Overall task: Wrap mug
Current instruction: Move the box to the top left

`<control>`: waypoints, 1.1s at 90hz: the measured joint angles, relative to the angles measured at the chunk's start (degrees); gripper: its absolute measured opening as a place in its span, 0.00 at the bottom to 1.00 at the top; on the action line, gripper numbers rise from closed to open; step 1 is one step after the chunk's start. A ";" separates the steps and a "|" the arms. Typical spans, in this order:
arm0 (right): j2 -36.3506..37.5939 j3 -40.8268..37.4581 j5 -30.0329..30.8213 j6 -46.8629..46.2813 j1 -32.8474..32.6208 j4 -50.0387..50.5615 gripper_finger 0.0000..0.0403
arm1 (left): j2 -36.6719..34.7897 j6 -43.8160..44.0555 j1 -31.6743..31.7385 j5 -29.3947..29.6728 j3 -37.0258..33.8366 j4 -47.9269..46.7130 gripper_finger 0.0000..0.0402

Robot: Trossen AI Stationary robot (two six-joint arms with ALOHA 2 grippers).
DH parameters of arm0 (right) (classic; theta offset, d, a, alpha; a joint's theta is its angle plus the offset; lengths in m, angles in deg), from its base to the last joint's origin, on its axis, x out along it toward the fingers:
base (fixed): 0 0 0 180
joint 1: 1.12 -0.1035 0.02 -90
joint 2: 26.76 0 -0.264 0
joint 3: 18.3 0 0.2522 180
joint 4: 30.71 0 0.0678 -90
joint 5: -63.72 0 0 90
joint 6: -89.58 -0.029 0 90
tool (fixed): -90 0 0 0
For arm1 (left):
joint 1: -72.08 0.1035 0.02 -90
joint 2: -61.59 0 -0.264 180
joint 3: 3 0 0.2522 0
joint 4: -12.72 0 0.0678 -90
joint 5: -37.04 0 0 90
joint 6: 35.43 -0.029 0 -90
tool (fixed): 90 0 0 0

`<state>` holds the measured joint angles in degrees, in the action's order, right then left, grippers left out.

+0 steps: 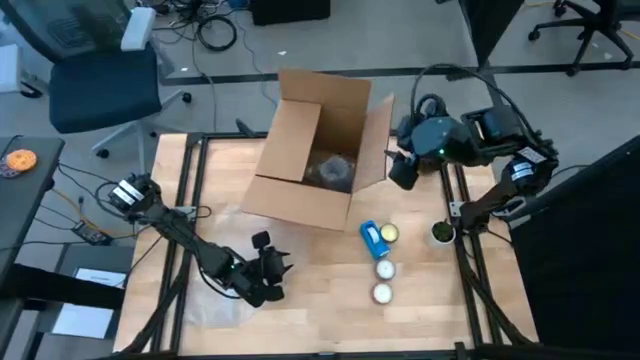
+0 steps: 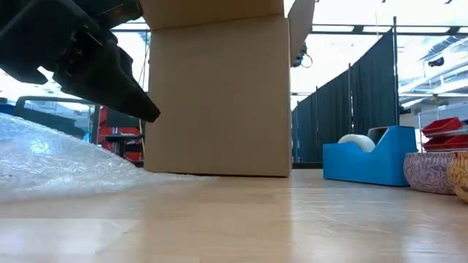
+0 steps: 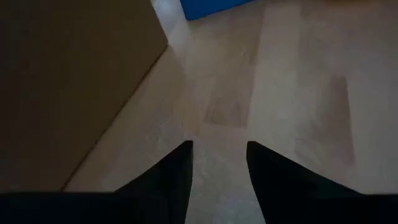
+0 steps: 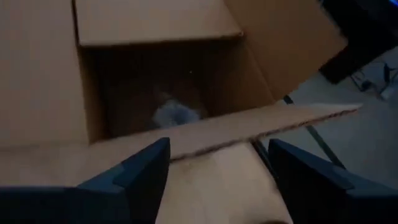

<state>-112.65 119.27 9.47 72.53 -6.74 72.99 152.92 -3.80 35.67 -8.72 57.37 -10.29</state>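
An open cardboard box (image 1: 318,150) stands at the table's far middle, with a bubble-wrapped bundle (image 1: 331,172) on its bottom. The bundle (image 4: 174,114) also shows in the right wrist view. A patterned mug (image 2: 431,172) and other small cups (image 1: 384,270) stand right of the box, by a blue tape dispenser (image 1: 373,238). A sheet of bubble wrap (image 2: 58,157) lies flat at the near left. My left gripper (image 1: 276,266) hovers open just above the wrap's right edge. My right gripper (image 1: 400,172) hangs open beside the box's right flap (image 4: 249,127), holding nothing.
A white pot with a green plant stands by the table's right rail. The box (image 2: 216,95) fills the middle of the low view. Bare wood (image 1: 320,300) lies between the wrap and the cups. An office chair (image 1: 100,70) stands beyond the far left corner.
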 joint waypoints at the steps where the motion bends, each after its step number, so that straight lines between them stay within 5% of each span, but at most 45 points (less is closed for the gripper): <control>1: 0.17 -0.52 0.00 -0.01 0.01 0.03 0.60 | 0.00 0.01 -0.01 -0.08 0.00 0.00 0.34; 26: 6.72 -18.91 0.05 -0.37 0.47 -0.87 0.57 | -0.02 0.70 -0.20 -1.91 0.00 0.17 0.34; 41: 9.10 -32.07 0.09 1.45 1.28 -11.01 0.56 | -0.02 1.40 -0.24 -1.92 0.00 0.14 0.34; 64: 13.45 -56.47 11.80 16.03 3.98 -49.04 0.53 | -0.02 1.44 -0.24 -1.93 0.00 0.17 0.34; 83: 11.69 -71.67 0.92 23.21 8.53 -85.19 0.50 | -0.02 1.40 -0.24 -1.92 0.00 -0.07 0.34; 99: 3.04 -74.86 -2.90 24.27 11.66 -107.81 0.48 | -0.02 0.20 -0.24 -1.87 0.00 0.55 0.34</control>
<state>-109.60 44.40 6.57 96.80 4.92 -34.82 152.90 -3.60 35.43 -10.59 57.37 -9.75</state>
